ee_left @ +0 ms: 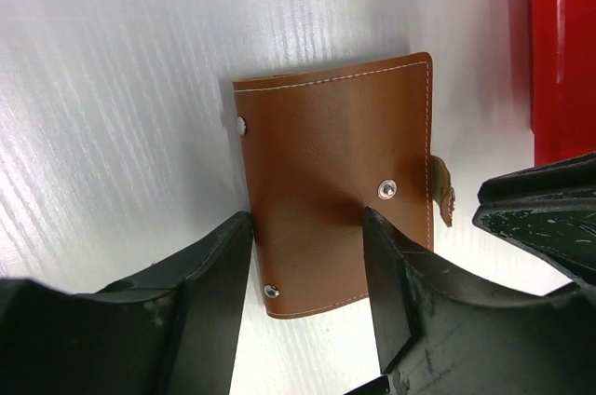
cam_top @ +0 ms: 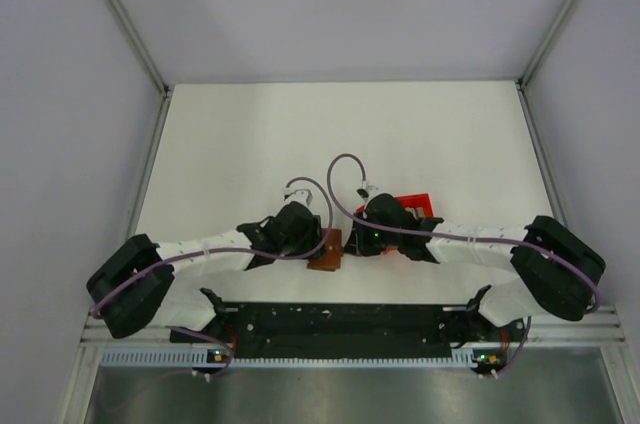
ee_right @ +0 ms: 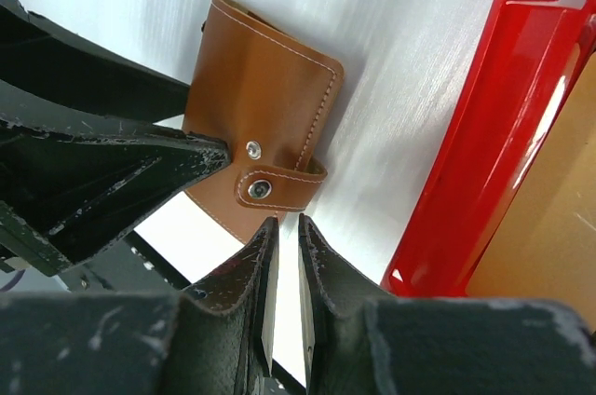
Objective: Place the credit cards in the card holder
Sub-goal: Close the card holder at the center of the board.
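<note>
**A:** Nearest us, the left gripper [ee_left: 305, 218] stood apart, astride the holder [ee_left: 335, 143], bracing it, we reckoned. The right gripper [ee_right: 287, 224] was all but together, empty, just under the strap [ee_right: 284, 185].

**B:** So we were on the opening step. Next we needed that strap pinched and the cover lifted. We saw no cards. Beyond sat the red box [ee_right: 466, 153], and there was no writing we could read.
</note>
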### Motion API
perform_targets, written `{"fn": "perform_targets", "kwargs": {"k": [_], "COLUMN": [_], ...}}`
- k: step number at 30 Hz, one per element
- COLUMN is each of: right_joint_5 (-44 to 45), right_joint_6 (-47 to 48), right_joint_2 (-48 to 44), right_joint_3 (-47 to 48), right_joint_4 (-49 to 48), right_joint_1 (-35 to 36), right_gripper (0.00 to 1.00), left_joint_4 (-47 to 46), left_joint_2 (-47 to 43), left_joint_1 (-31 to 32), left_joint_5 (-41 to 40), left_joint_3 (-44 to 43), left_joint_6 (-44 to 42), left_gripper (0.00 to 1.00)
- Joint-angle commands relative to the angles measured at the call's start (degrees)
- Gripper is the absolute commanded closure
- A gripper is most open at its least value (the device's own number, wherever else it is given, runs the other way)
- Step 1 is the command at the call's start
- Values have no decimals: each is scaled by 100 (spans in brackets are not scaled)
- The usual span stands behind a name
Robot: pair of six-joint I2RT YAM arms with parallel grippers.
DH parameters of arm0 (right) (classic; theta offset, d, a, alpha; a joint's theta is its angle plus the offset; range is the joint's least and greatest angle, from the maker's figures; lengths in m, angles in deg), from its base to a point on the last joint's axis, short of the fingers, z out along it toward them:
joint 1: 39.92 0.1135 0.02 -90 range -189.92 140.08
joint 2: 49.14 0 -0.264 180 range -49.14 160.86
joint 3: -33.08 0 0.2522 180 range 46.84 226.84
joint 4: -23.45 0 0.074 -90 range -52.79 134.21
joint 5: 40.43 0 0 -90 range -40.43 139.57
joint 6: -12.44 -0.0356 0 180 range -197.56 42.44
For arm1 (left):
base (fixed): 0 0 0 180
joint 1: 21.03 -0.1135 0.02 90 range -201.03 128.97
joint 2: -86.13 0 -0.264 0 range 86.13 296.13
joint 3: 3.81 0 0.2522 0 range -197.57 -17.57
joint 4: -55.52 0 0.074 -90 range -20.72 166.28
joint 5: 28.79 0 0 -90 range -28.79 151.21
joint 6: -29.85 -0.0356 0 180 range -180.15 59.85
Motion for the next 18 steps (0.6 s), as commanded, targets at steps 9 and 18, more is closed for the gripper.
{"fn": "perform_targets", "kwargs": {"k": [9,18], "right_joint_5": [175,386], "right_joint_6": [-87,-52], "right_joint_2": [123,334], "right_joint_3": [322,472], "right_joint_4": [-214,-231], "right_joint_1": [180,206], "right_gripper": [86,90], "left_joint_4": [1020,1002], "left_joint_2": [289,280], "left_joint_1": [229,300], "left_joint_5": [-515,-524], "left_joint_3": [290,351], "left_joint_6": [391,409], "left_gripper": [52,58]}}
